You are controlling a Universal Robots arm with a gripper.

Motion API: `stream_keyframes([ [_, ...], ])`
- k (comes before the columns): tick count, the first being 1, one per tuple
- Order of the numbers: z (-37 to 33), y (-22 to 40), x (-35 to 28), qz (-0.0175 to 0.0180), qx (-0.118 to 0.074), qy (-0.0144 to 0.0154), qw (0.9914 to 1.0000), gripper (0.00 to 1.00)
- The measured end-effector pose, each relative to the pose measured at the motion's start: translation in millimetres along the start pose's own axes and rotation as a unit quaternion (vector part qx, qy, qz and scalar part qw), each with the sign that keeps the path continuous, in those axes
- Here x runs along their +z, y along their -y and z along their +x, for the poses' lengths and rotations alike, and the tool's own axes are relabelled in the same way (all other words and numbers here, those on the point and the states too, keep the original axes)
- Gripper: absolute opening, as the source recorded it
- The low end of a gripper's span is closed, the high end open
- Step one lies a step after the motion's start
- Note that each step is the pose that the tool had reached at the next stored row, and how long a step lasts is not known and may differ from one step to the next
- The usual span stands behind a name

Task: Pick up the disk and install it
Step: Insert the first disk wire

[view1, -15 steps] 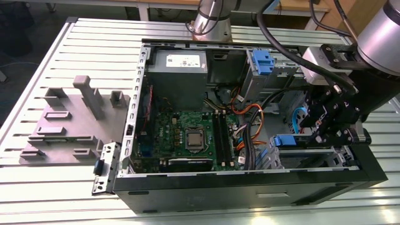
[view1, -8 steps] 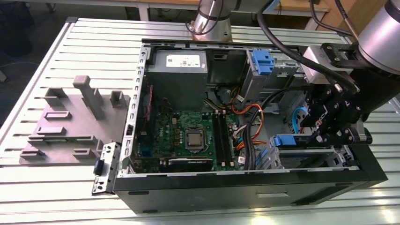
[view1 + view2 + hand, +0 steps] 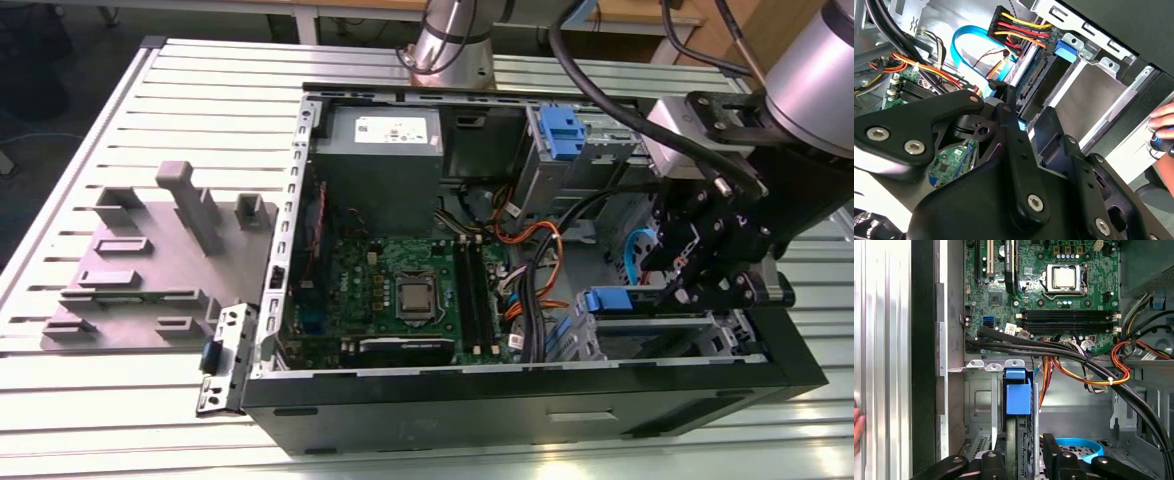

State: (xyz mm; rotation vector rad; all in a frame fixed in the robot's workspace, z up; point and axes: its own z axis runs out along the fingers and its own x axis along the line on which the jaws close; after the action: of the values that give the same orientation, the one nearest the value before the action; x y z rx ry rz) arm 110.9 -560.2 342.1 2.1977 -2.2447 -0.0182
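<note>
Inside the open computer case [image 3: 534, 400], at the drive cage [image 3: 979, 405], I see the disk [image 3: 1018, 399] standing on edge, partly inserted. The end effector [image 3: 1023, 452] is clamped across its sides. Pickup is complete; I judge full seating is not.

From my remote station: a table [image 3: 160, 110] of ribbed silver metal slats carries the work. An open black computer case [image 3: 534, 415] lies on its side across the middle. Beside it, toward the exterior view's left, sits a grey plastic tray [image 3: 134, 270] with upright blocks and posts. A small metal bracket [image 3: 227, 360] sits between the tray and the case, just beside the case's wall. The robot arm's base [image 3: 450, 45] rises at the far edge, behind the case.
</note>
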Motion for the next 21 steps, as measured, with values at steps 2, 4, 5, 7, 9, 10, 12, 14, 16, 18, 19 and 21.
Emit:
stream_keyframes([
  [2, 0.0, -0.1, -2.0, 0.0, 0.0, 0.0002, 1.0, 0.42],
  [4, -0.1, -0.1, -5.7, 0.0001, 0.0, 0.0013, 1.0, 0.42],
  [5, -0.1, -0.1, -7.8, 0.0001, 0.0, 0.0015, 1.0, 0.42],
  [7, -0.1, -0.2, -12.8, 0.0001, 0.0, 0.0018, 1.0, 0.42],
  [9, -0.1, -0.2, -17.9, 0.0001, 0.0, 0.002, 1.0, 0.42],
  [10, -0.2, -0.2, -20.3, 0.0001, 0.0, 0.0021, 1.0, 0.42],
  [12, -0.2, -0.3, -24.8, 0.0002, 0.0, 0.0022, 1.0, 0.42],
  [14, -0.2, -0.3, -28.8, 0.0002, 0.0, 0.0022, 1.0, 0.42],
  [16, -0.2, -0.3, -31.9, 0.0003, 0.0, 0.0022, 1.0, 0.42],
  [18, -0.3, -0.3, -32.0, 0.0002, 0.0, 0.0023, 1.0, 0.42],
  [19, -0.5, -0.3, -32.1, 0.0002, 0.0, 0.0023, 1.0, 0.42],
  [21, -0.7, -0.3, -32.2, 0.0002, 0.0, 0.0022, 1.0, 0.42],
])
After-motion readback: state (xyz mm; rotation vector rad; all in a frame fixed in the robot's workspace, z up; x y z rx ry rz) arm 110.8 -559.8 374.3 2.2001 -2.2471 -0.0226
